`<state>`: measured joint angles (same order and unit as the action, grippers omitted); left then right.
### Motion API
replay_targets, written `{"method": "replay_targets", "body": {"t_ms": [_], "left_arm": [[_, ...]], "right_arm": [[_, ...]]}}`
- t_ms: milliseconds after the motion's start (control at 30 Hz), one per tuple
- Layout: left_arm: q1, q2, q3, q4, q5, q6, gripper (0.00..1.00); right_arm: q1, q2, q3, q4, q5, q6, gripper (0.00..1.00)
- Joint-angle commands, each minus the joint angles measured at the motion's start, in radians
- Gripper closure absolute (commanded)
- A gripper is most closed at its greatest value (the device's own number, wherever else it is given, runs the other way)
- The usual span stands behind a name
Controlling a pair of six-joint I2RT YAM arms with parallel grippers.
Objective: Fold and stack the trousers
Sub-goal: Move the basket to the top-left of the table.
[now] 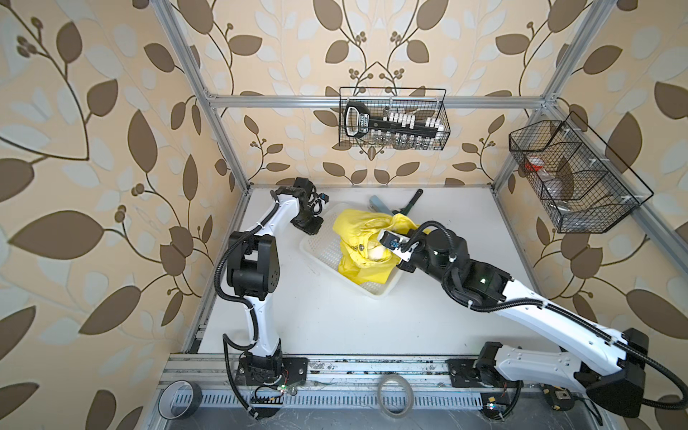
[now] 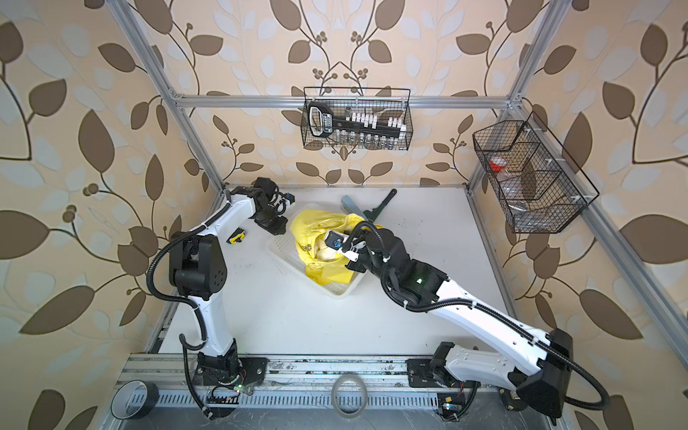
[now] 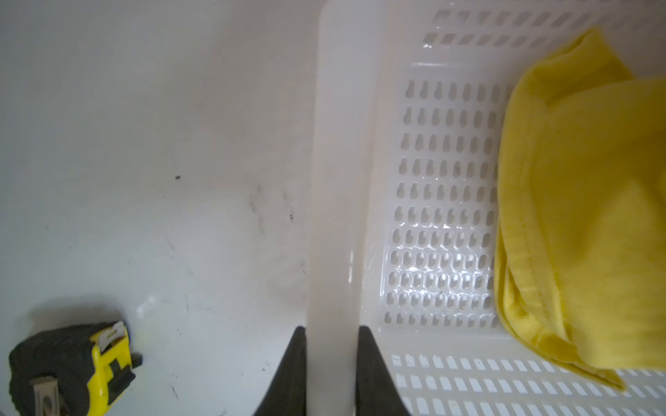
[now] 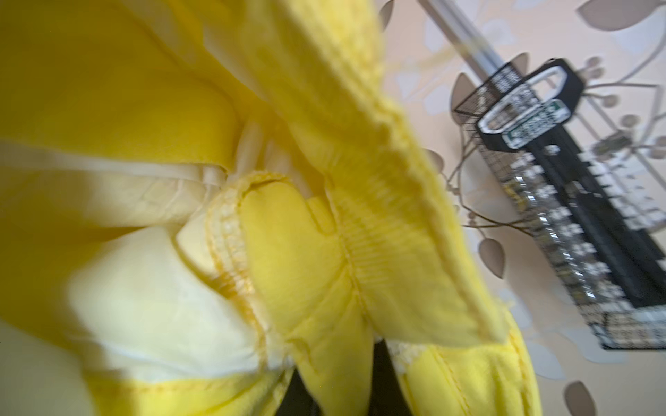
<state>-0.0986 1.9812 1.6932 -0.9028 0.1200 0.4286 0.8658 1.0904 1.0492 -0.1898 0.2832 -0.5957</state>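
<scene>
The yellow trousers (image 1: 357, 227) (image 2: 316, 231) lie bunched in a white perforated basket (image 1: 376, 292) (image 2: 335, 290) at the back middle of the table, part of them lifted above its rim. In the right wrist view my right gripper (image 4: 338, 360) is shut on a fold of the trousers (image 4: 306, 252), with pale pocket lining beside it. In both top views cloth hides its fingers. My left gripper (image 1: 311, 227) (image 2: 277, 227) (image 3: 332, 327) is shut on the basket's rim (image 3: 335, 180) at the far left corner, one finger on each side. The trousers (image 3: 576, 216) fill the basket's other side.
A yellow and black tape measure (image 3: 72, 367) (image 2: 237, 237) lies on the table left of the basket. A pale blue handle (image 1: 379, 204) and a dark wrench (image 1: 413, 199) lie behind it. Wire baskets hang on the back wall (image 1: 394, 119) and right wall (image 1: 573, 178). Tape rolls (image 1: 178, 400) (image 1: 394, 398) sit on the front rail.
</scene>
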Motion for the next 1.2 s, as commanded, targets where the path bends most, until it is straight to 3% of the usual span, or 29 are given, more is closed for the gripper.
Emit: {"method": "replay_targets", "body": {"t_ms": [0,200,367,467,567,700,767,900,933,1000,1100,1167], "left_arm": [[0.071,-0.052,-0.013,0.022,-0.081,-0.13,0.97],[0.112,-0.073,-0.037,0.058,-0.138,-0.207,0.96],[0.192,-0.065,-0.006,0.057,-0.143,-0.344,1.0],[0.209,-0.06,0.023,0.051,-0.167,-0.387,1.0],[0.225,-0.055,0.044,0.044,-0.19,-0.429,1.0],[0.256,-0.055,0.048,0.053,-0.195,-0.475,1.0],[0.261,-0.055,0.05,0.057,-0.207,-0.493,1.0],[0.269,-0.045,0.059,0.059,-0.233,-0.535,1.0],[0.268,-0.04,0.066,0.055,-0.236,-0.54,1.0],[0.268,-0.033,0.074,0.051,-0.23,-0.551,1.0],[0.272,-0.03,0.082,0.052,-0.256,-0.57,1.0],[0.271,-0.019,0.103,0.042,-0.228,-0.565,1.0]], "right_arm": [[-0.025,-0.096,0.08,0.102,0.18,-0.072,1.0],[-0.044,-0.186,0.171,0.193,0.31,-0.222,1.0],[-0.049,-0.186,0.23,0.325,0.536,-0.463,1.0],[-0.07,-0.187,0.219,0.474,0.672,-0.613,1.0],[-0.112,-0.184,0.149,0.772,0.785,-0.866,1.0],[-0.222,-0.173,0.096,1.0,0.826,-1.114,1.0],[-0.277,-0.183,0.107,0.92,0.836,-1.076,1.0],[-0.33,-0.208,0.137,0.58,0.82,-0.791,1.0],[-0.33,-0.213,0.164,0.425,0.793,-0.678,1.0],[-0.348,-0.211,0.232,0.109,0.689,-0.408,1.0],[-0.352,-0.191,0.235,-0.104,0.568,-0.228,1.0],[-0.356,-0.177,0.239,-0.264,0.415,-0.07,0.99]]}}
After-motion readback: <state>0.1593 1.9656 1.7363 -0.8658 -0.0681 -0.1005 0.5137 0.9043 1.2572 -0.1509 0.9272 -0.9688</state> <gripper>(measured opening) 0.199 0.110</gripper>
